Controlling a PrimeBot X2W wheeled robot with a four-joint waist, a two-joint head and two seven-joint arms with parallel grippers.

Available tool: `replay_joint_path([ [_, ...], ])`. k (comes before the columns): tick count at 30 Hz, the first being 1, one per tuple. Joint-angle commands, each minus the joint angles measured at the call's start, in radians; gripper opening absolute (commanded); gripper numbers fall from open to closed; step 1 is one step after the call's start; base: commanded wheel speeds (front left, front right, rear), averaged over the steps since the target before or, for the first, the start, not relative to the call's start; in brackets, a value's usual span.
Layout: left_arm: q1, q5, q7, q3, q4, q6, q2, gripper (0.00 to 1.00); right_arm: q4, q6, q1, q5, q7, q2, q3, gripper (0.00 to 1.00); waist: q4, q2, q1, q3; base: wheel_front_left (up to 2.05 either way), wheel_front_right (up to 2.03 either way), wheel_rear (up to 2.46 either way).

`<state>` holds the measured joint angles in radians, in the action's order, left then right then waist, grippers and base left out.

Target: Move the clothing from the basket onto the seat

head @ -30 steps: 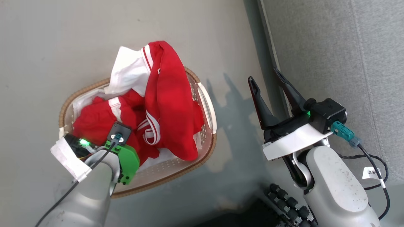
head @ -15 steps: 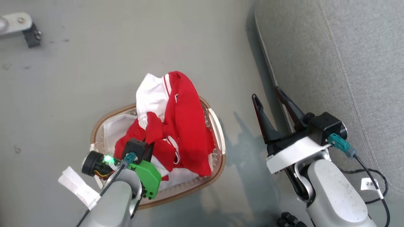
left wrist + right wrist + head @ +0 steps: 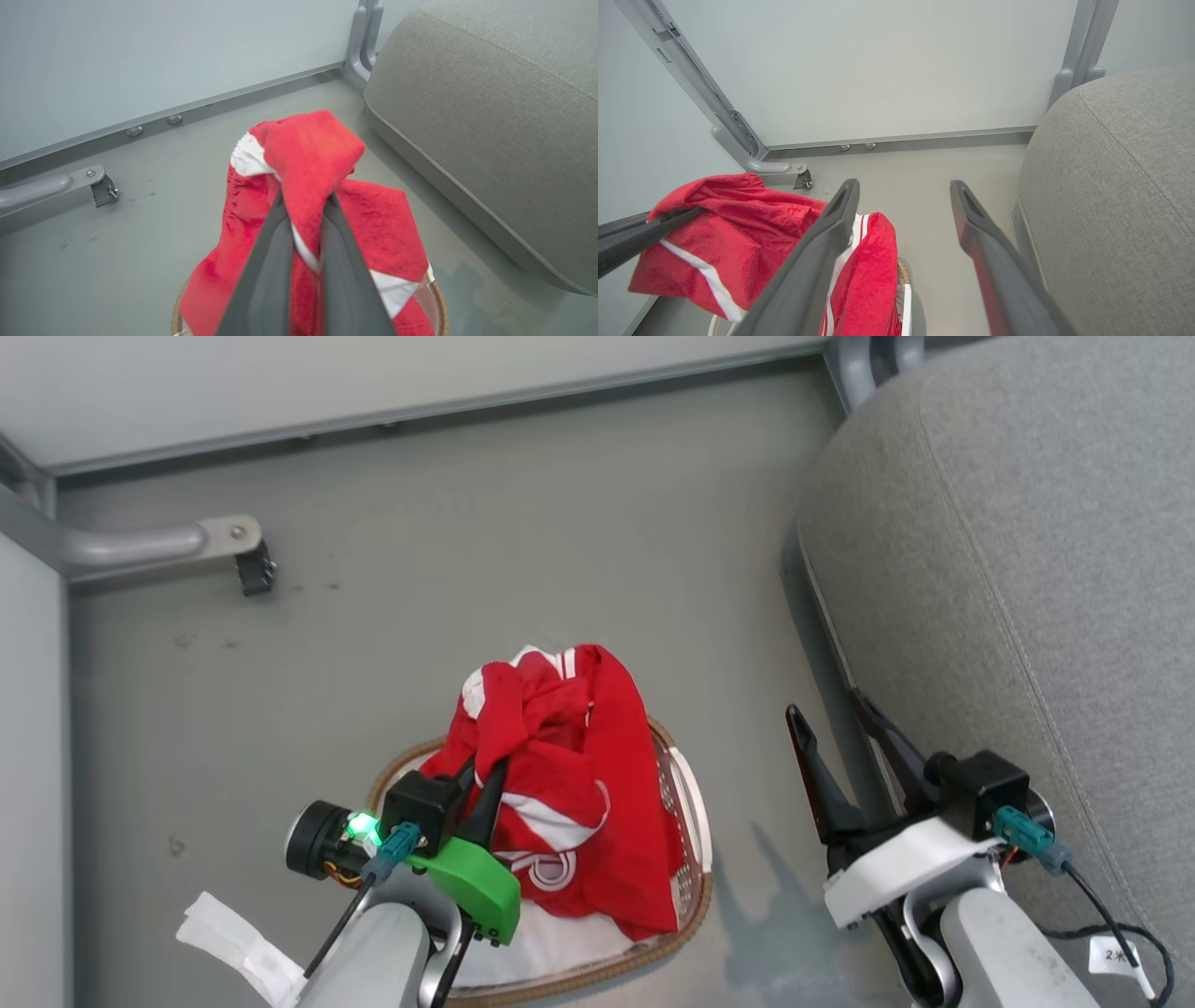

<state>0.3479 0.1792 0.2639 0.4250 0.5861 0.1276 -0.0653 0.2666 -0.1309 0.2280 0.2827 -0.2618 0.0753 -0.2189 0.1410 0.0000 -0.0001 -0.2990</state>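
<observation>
Head view, lower left, left gripper [image 3: 484, 775]: pinches a bunch of the clothing [image 3: 579, 756] between fingers drawn almost together, and holds it above the basket [image 3: 693, 896]. Clothing: hangs in red folds with white stripes and a round white logo, drapes over most of the basket's opening and covers its far rim. Leaves uncertain whether the lowest folds rest on the basket's bottom or hang free. Basket: stands on the grey floor [image 3: 467, 569], near the seat [image 3: 1008, 569] but apart from it, with pale cloth [image 3: 551, 947] showing inside at the near edge.

Left wrist view: shows the two dark fingers close side by side, with red fabric and a white band squeezed between them and a red fold flopped over their tips. Puts the seat's rounded edge at the right, apart from the garment.

Right gripper [image 3: 826, 709]: hovers at the lower right of the head view, beside the seat's front edge, fingers spread wide, nothing between them. Right wrist view: looks between the parted fingers at bare floor and a pale wall [image 3: 896, 70], with the seat at the right and the raised clothing at the left.

Far left: shows a metal bar [image 3: 149, 546] low above the floor.
</observation>
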Motion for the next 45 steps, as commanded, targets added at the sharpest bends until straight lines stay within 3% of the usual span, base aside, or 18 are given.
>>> replay_joint_path([
  [1, -0.023, 0.01, 0.001, 0.0, -0.027, 0.003, 0.004, 0.0, 0.004, 0.0, -0.027, 0.006, -0.005, 0.004, 0.003, 1.0, -0.058, 0.0, 0.0001, 0.099, 0.0, 0.0, 0.0],
  [14, -0.006, 0.079, 0.001, 0.03, -0.258, 0.004, 0.013, 0.0, 0.015, 0.0, -0.103, 0.007, -0.005, 0.009, -0.02, 1.0, -0.085, 0.0, 0.0001, 0.207, 0.0, 0.0, 0.0],
  [23, -0.006, 0.144, 0.001, 0.081, -0.378, -0.028, 0.014, 0.0, -0.008, 0.0, -0.072, -0.018, -0.005, 0.054, -0.169, 1.0, -0.1, 0.0, 0.0001, 0.239, 0.0, 0.0, 0.0],
  [30, -0.006, 0.169, 0.001, 0.124, -0.384, -0.045, 0.014, 0.0, -0.067, 0.0, 0.019, -0.032, -0.005, 0.084, -0.297, 1.0, -0.113, 0.0, 0.0001, 0.248, 0.0, 0.0, 0.0],
  [35, -0.009, 0.177, 0.001, 0.142, -0.377, -0.048, 0.014, 0.0, -0.089, 0.0, 0.079, -0.075, -0.005, 0.087, -0.329, 1.0, -0.126, 0.0, 0.0001, 0.249, 0.0, 0.0, 0.0],
  [45, 0.005, 0.23, 0.001, 0.212, -0.379, -0.043, 0.014, 0.0, 0.052, 0.0, 0.165, -0.124, -0.005, 0.016, -0.363, 0.97, -0.16, 0.0, 0.0001, 0.246, 0.0, 0.0, 0.0],
])
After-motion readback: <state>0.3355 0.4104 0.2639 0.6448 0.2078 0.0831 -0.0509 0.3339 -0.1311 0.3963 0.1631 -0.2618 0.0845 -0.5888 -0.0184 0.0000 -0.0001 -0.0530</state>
